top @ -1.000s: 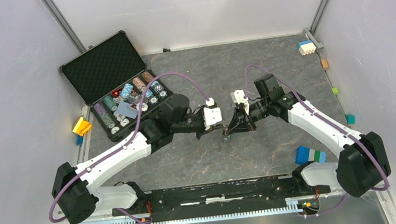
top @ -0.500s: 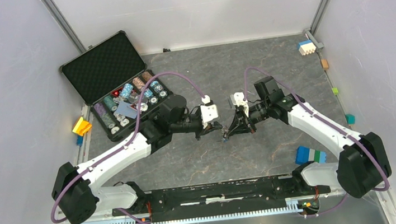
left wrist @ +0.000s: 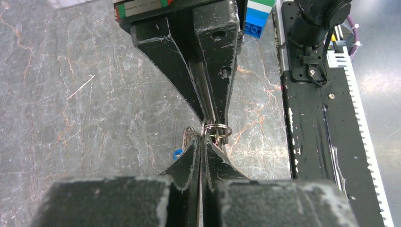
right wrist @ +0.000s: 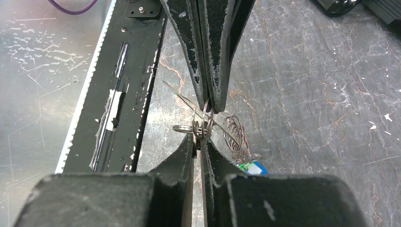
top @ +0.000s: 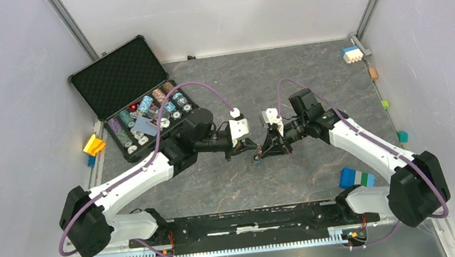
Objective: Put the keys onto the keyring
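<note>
Both arms meet tip to tip over the grey table (top: 310, 80). The left gripper (top: 248, 146) is squeezed tight on the thin wire keyring (right wrist: 235, 135). The right gripper (top: 261, 154) is nearly closed, pinching the keys' small rings (right wrist: 195, 127). Blue tag (right wrist: 258, 168) and green tag (right wrist: 243, 166) dangle just below.

White arm shells (top: 133, 178), black joints (top: 84, 225), purple cables (top: 197, 85)

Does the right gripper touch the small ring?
Touching. In the right wrist view the ring sits between the right gripper's nearly closed fingertips, with a narrow gap visible between the fingers.
</note>
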Controlling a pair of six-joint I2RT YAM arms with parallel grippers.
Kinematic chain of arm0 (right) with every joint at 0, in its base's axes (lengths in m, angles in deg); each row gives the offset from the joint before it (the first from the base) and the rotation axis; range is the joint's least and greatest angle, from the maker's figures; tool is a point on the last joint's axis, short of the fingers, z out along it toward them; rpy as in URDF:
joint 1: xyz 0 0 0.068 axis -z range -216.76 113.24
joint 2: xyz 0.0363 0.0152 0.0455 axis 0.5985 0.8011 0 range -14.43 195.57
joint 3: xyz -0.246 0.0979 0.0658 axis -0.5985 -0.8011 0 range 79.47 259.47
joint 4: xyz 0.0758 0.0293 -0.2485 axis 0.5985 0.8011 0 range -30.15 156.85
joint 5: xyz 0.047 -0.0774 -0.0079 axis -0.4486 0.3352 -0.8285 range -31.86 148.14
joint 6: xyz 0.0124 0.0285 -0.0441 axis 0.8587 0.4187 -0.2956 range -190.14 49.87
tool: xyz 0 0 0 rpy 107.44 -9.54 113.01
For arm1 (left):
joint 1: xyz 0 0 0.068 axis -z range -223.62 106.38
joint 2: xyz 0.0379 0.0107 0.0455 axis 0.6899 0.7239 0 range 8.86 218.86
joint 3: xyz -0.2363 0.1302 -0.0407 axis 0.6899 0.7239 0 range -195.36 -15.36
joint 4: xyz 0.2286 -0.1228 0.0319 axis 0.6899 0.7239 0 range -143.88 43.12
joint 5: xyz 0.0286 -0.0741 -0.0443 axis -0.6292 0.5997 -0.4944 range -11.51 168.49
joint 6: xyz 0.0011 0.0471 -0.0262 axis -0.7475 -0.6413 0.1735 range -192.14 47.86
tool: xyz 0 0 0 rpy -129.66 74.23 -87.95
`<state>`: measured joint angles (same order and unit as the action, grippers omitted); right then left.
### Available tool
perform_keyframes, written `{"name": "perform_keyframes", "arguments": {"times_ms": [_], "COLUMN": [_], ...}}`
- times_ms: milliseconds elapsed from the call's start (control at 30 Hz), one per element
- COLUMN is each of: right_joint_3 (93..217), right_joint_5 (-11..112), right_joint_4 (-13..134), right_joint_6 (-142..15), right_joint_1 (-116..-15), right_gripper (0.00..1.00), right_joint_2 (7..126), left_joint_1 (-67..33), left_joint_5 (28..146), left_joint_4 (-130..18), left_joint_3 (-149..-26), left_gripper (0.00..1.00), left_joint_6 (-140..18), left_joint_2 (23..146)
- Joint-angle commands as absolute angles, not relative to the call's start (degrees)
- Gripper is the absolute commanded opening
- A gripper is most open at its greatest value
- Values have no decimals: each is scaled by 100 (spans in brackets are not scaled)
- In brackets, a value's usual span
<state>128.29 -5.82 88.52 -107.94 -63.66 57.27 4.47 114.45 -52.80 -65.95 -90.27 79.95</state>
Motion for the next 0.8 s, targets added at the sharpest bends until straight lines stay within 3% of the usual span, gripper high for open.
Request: {"name": "perform_keyframes", "arguments": {"times_ms": [0,167,333,767], "right_joint_3": [12995,13163,13188,12871], "right_joint_5": [-480,-209,197,70], "right_joint_4": [8916,9255,9295,8246], "right_joint_6": [-10895,-11260,-11414,-10758], "right_joint_1": [-6397,-6399,-6346,-6291], "right_gripper": [17,35,45,36], "right_joint_2": [5714,5510,5115,4655], "left_joint_1": [422,384,318,287], "left_joint_5": [11600,11619,11736,12197], "left_joint_4": [-5810,-5810,-5810,-5948], "left_joint_3": [-6592,-6546,-6499,-6414], "left_gripper": [2,2,2,2], "left_joint_6": [-8853,-8893,-8958,-8832], "left_joint_2": [7953,7922,7870,7801]}}
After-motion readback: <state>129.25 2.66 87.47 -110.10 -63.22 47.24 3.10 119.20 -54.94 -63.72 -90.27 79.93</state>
